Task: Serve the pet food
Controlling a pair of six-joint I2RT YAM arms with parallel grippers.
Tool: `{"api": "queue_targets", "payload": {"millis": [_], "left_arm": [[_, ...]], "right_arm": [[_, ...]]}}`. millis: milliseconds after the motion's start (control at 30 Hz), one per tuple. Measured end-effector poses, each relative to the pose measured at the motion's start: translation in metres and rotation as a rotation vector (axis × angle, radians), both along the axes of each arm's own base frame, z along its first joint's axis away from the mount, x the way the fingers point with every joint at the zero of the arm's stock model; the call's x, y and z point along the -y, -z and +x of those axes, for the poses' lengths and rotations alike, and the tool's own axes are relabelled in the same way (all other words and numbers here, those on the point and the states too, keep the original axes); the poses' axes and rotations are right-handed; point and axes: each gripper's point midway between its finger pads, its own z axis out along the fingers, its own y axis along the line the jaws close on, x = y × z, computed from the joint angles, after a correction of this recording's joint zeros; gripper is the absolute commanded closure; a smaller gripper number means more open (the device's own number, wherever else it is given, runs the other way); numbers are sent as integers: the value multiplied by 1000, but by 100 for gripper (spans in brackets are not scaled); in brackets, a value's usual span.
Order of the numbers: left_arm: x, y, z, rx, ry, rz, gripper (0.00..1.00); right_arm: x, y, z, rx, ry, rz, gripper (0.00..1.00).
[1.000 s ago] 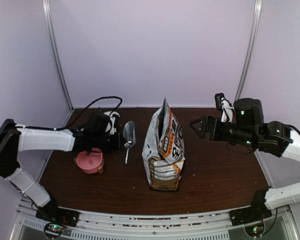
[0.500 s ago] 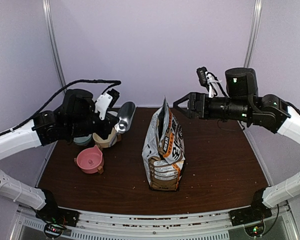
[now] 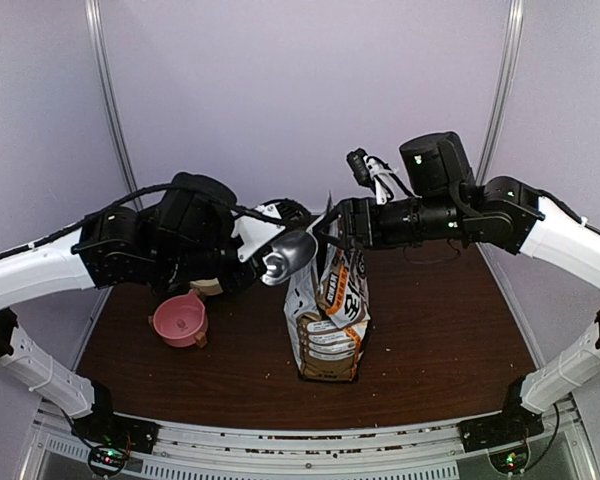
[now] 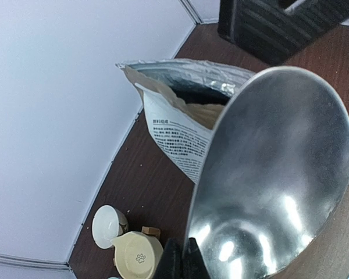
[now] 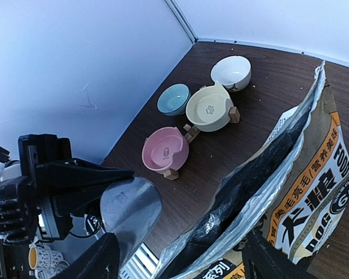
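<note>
The printed foil bag [image 3: 328,310] stands upright mid-table with its top open. The pet food does not show; the bag's mouth [image 5: 262,168] is dark inside. My left gripper [image 3: 260,258] is shut on the handle of a metal scoop [image 3: 290,252] and holds it in the air just left of the bag's top. In the left wrist view the empty scoop bowl [image 4: 273,174] fills the frame in front of the bag's mouth [image 4: 189,93], with my left gripper [image 4: 183,260] at the bottom. My right gripper [image 3: 335,228] is open at the bag's top edge, its jaws wide apart on either side of the rim [image 5: 183,261].
A pink bowl [image 3: 180,320] sits on the brown table [image 3: 430,340] left of the bag. Behind it are a cream bowl [image 5: 209,107], a teal bowl [image 5: 173,99] and a white bowl [image 5: 231,71]. Walls close the back and sides.
My left gripper lifted the scoop off the table and carried it up and right to the bag's top. My right gripper rose and moved left to the bag's rim.
</note>
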Motion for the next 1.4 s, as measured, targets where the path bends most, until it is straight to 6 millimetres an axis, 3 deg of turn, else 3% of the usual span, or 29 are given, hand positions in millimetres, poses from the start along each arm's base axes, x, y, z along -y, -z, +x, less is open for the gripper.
{"api": "queue_targets", "payload": {"millis": [233,567,733,900,1067,1100,1167,1267,1400], "left_arm": [[-4,5,1,19,-5,62,100],[2,3,4,19,-3,77,100],[3,3,2,19,3,77,100],[5,3,0,22,13,84,100],[6,4,-1,25,22,95,100],[6,3,-1,24,24,95,100],[7,1,-2,22,29,90,86],[9,1,-4,12,34,77,48],[9,-9,-7,-34,41,-33,30]], "right_arm": [[-4,-2,-5,-8,-18,15,29],[-13,-9,-14,-15,-61,55,47],[-18,1,-14,-26,-70,32,57],[-25,24,-11,-60,-69,-31,78],[-27,26,-9,-65,-55,-52,100],[-26,26,-9,-63,-52,-56,100],[-24,30,-7,-70,-33,-68,100],[-23,30,-5,-64,-23,-69,100],[-19,32,-2,-51,2,-53,100]]}}
